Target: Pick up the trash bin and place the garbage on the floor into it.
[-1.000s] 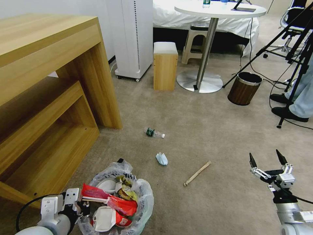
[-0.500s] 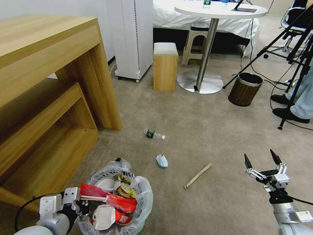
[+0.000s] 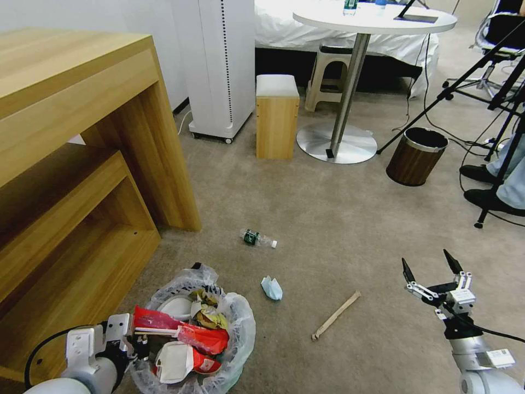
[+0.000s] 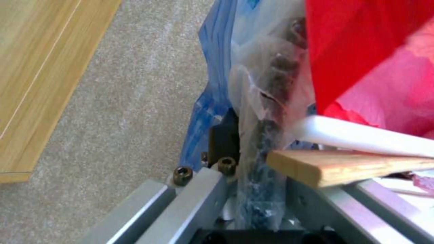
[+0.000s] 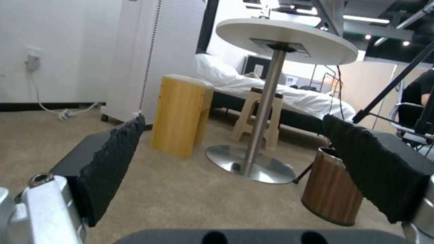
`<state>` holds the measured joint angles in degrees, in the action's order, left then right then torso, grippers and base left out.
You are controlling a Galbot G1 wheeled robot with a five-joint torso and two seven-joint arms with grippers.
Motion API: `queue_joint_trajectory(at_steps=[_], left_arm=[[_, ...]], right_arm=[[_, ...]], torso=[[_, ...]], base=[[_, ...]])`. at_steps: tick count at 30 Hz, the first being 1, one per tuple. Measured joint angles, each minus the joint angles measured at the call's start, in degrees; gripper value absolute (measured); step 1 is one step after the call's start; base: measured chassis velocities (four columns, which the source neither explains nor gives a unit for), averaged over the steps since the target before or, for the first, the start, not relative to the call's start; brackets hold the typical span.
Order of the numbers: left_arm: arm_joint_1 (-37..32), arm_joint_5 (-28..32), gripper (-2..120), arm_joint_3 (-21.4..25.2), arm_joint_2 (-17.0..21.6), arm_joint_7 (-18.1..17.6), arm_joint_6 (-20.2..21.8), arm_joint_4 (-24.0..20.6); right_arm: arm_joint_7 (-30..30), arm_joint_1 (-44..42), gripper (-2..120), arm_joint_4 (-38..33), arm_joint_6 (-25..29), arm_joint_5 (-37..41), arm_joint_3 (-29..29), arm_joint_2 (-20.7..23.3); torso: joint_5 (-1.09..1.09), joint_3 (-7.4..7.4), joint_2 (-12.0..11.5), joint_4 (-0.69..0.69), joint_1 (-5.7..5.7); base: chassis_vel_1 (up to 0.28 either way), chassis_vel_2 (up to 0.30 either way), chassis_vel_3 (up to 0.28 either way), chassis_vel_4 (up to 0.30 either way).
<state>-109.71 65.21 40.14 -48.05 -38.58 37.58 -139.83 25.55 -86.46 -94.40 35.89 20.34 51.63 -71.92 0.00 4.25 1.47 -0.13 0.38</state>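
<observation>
Head view: trash bin point(image 3: 240, 334) at approx. 7 o'clock on the floor point(image 3: 339, 219), beside the wooden desk point(image 3: 82, 137); bag-lined rim clamped by left gripper point(image 3: 139, 346), jaws closed on plastic and frame (left wrist view: gripper point(image 4: 246, 176) pinching the bag). Bin contents incl. red wrappers point(image 3: 205, 339), a white slipper point(image 3: 175, 362). Loose garbage w/ clock positions from bin: green-label bottle point(image 3: 256, 238) at 12, crumpled light-blue face mask at 1–2, wooden stick point(image 3: 336, 315) at 3. Right gripper point(image 3: 432, 269) at 4 o'clock of frame, above carpet, fingers spread wide, holding nothing. Brown bin point(image 3: 415, 156) at 2 o'clock, well apart.
</observation>
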Motion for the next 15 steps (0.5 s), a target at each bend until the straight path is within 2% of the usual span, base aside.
queue_joint_trajectory(at_steps=[15], left_arm=[[-0.22,-0.55,0,-0.16,-0.77,-0.04,0.02,-0.19]], right_arm=[[1.26,0.50,100,0.52,-0.13,-0.96,-0.27,0.30]], torso=[[0.00,0.00,0.01,0.00,0.00]], base=[[0.000,0.000,0.000,0.000]])
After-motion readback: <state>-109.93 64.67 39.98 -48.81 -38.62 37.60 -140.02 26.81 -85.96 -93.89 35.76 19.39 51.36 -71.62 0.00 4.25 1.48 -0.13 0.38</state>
